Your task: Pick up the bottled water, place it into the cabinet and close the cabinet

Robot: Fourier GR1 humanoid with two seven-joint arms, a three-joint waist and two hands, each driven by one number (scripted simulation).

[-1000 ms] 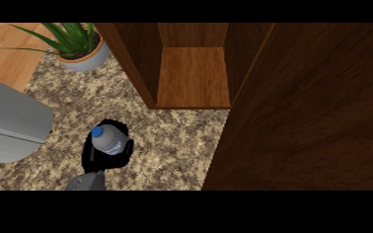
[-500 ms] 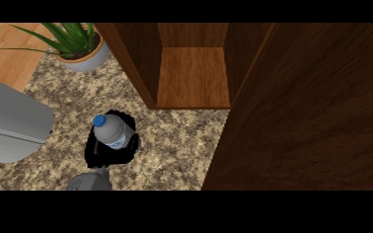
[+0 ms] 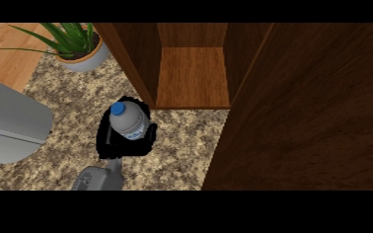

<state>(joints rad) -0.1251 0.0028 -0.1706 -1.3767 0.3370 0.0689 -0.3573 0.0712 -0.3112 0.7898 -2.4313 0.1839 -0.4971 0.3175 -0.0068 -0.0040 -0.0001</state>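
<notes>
Left hand (image 3: 125, 140), fingers curled round the water bottle (image 3: 128, 122), now carried up from lower left toward the open cabinet (image 3: 191, 79) shelf at upper centre; placement imminent, door closing outstanding.

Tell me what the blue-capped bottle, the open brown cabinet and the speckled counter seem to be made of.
Blue-capped clear bottle: likely plastic, see-through body with a label. Open brown cabinet: wood or wood veneer, visible grain, matte. Speckled beige counter: looks like granite or similar stone, mottled pattern.
</notes>
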